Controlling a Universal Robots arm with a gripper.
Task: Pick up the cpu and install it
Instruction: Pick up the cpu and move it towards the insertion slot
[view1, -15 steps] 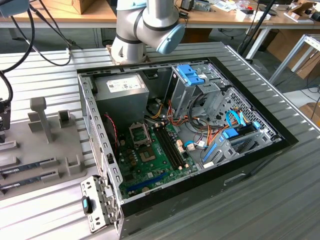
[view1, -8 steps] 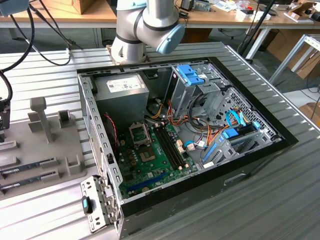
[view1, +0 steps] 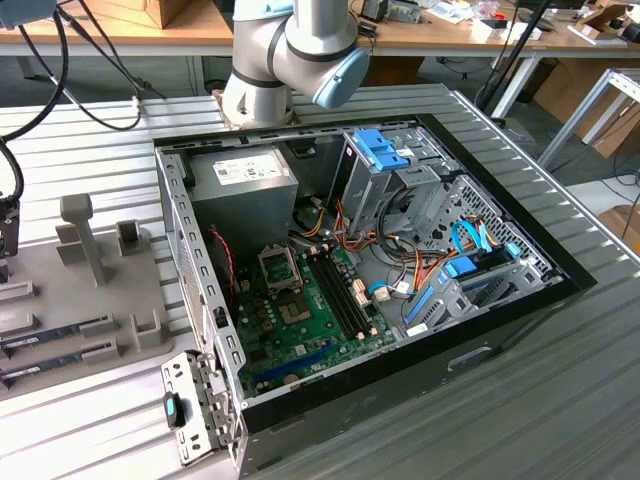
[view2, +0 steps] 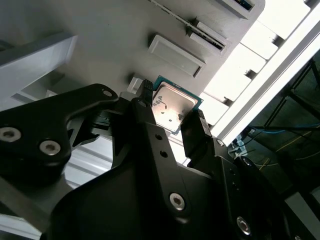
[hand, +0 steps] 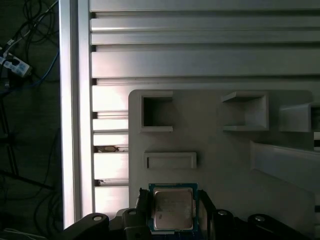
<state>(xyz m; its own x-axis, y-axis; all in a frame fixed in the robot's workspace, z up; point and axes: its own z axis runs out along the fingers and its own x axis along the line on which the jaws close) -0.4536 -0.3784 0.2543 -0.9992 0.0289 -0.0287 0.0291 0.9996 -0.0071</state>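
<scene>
Silver-grey metal-topped square cpu with thin green rim (hand: 172, 210) (view2: 175, 105) sits over pale grey moulded tray (hand: 225, 170), near tray's edge, just beside shallow rectangular recess (hand: 170, 160). Black two-fingered hand (hand: 173, 207) (view2: 172, 105) grasps cpu: fingers (view2: 142, 107) pressed against two opposite edges. Whether cpu touches tray: cannot tell. Tray lies on ribbed aluminium surface (hand: 200, 60). Open black computer case (view1: 400, 370) stands beside tray.

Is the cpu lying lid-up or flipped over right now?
Lid-up: in both wrist views the cpu shows its silver metal top with the green rim around it, over the grey tray.
</scene>
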